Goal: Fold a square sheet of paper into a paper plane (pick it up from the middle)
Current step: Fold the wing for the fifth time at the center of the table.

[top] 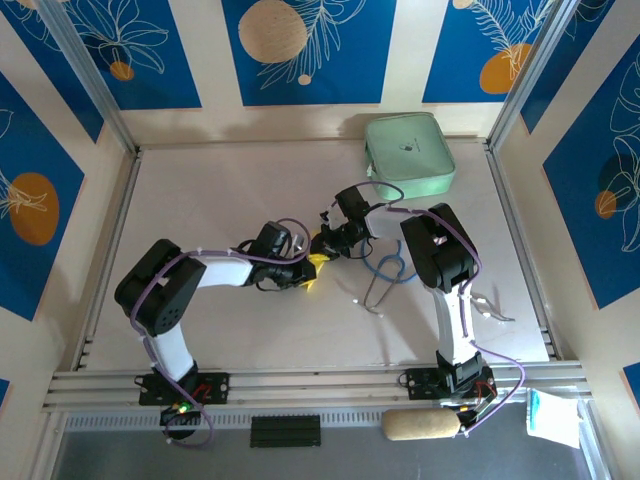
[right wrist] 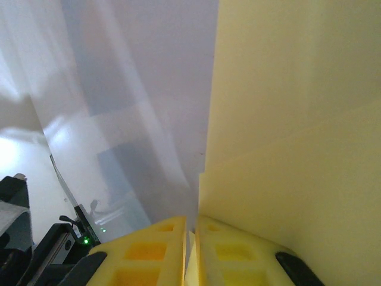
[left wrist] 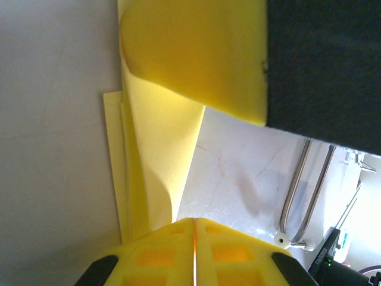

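- The left gripper (left wrist: 194, 229) lies low over the middle of the table (top: 220, 200), pointing right. Its yellow fingers (left wrist: 161, 253) are pressed together, with just a thin seam between them.
- The paper (left wrist: 158, 149) starts right at those fingertips. It is yellow and folded into several layers, with stepped edges along its left side. I cannot tell whether any of it is caught between the left fingers.
- From there the paper runs away from the left gripper. Its near part lies flat on the table and its far part curls up off the surface.
- In the top view the paper shows as a small yellow patch at the table's centre, between the two grippers.
- The right gripper (top: 328, 240) reaches in from the right and meets the paper just beyond the left one. In its wrist view the fingers (right wrist: 149, 256) are closed almost completely, with a pale edge of the paper between them. The sheet rises as a broad yellow wall on the right side of that view.
- A blue stethoscope tube loops on the table just right of the grippers. The metal ear tubes are joined to it, a little nearer.
- A mint-green case (top: 410, 152) lies flat at the far edge of the table, right of centre and well apart from the paper.
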### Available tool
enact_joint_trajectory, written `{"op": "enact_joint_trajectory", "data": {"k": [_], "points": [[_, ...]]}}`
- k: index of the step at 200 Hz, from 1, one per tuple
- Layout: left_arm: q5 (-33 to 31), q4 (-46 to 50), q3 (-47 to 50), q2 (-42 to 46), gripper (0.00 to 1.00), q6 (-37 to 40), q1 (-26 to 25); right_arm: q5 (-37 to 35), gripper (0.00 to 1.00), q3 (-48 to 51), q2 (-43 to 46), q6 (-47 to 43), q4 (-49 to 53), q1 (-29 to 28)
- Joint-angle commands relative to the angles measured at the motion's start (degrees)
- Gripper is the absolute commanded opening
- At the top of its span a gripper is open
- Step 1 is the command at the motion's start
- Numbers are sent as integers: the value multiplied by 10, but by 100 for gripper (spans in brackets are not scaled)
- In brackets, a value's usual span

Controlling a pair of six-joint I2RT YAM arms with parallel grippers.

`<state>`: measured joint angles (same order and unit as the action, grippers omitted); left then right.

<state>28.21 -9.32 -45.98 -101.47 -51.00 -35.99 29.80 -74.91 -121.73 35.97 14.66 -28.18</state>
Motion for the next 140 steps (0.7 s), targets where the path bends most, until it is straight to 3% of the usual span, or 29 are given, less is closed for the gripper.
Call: {"op": "enact_joint_trajectory", "data": {"k": [1, 140], "points": [[-7, 17, 12, -7, 8, -7, -6, -28, 15, -1, -26, -4, 34, -5], [-22, 49, 30, 1, 5, -3, -18, -49, 12, -16, -45, 1, 71, -6]]}}
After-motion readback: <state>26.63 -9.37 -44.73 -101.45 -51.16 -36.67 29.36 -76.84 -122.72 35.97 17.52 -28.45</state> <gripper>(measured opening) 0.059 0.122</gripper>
